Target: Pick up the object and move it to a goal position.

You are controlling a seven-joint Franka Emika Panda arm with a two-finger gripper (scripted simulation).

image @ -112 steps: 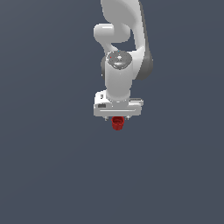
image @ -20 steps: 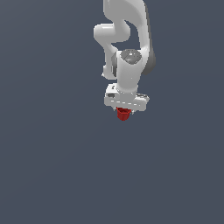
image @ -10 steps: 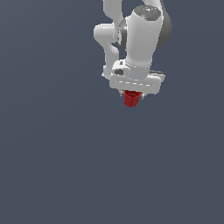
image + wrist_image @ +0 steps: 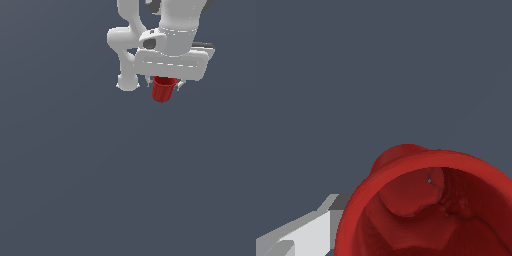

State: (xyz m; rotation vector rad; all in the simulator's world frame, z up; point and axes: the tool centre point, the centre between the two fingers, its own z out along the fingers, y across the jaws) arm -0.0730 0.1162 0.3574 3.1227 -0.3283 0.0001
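Cup (image 4: 163, 90): small, glossy red, bucket-shaped, tapering to a narrower base. In the exterior view it hangs below the gripper (image 4: 164, 86), base down, slightly tilted, near the top of the picture and right of centre. Nothing lies under it but plain dark grey-blue ground (image 4: 100, 190); whether it is clear of that ground cannot be told from shading alone, though it sits high against the arm.

Gripper: white, broad palm block directly above the cup; short fingertips show at either side of the cup's upper part, pressed against it. Clenched on the cup, holding it by the rim region.

Arm (image 4: 135, 45): white, jointed, filling the upper middle of the exterior view; a rounded link end sits to the exterior view's left of the cup, apart from it.

Wrist view: cup (image 4: 428, 205) seen from above into its open mouth; thick rounded rim, uneven red interior, large in the picture. One pale grey finger (image 4: 306, 232) lies against the outer wall of the cup. Remainder of that view is the same flat grey-blue ground (image 4: 381, 65).
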